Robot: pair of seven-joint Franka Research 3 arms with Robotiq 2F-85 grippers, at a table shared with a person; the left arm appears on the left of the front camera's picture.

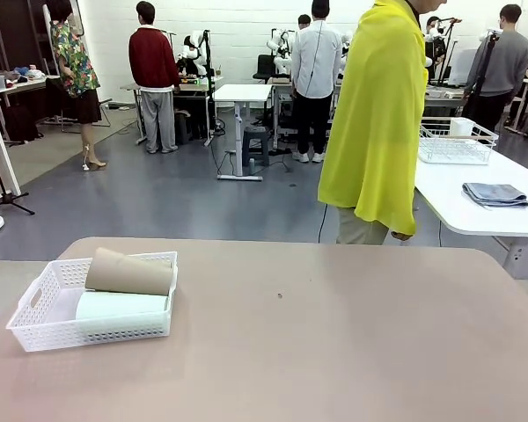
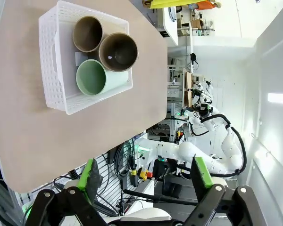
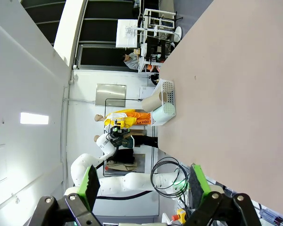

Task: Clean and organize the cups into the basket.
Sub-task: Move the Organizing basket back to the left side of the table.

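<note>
Brown desk (image 1: pixel 334 334) carries the white basket (image 1: pixel 35 303) near its left edge, with the mint cup (image 1: pixel 119 308) and tan cups (image 1: pixel 128 272) lying inside. Sorting looks done; nothing remains loose. Left tool (image 2: pixel 146 178) and right tool (image 3: pixel 144 184) hang wide apart, empty, well away.

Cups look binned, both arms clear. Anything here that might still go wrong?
1. The top tan cup lies over the basket rim, resting on other cups; a nudge might roll it out.
2. The basket sits close to the table's left edge, so a bump could push it off.
</note>
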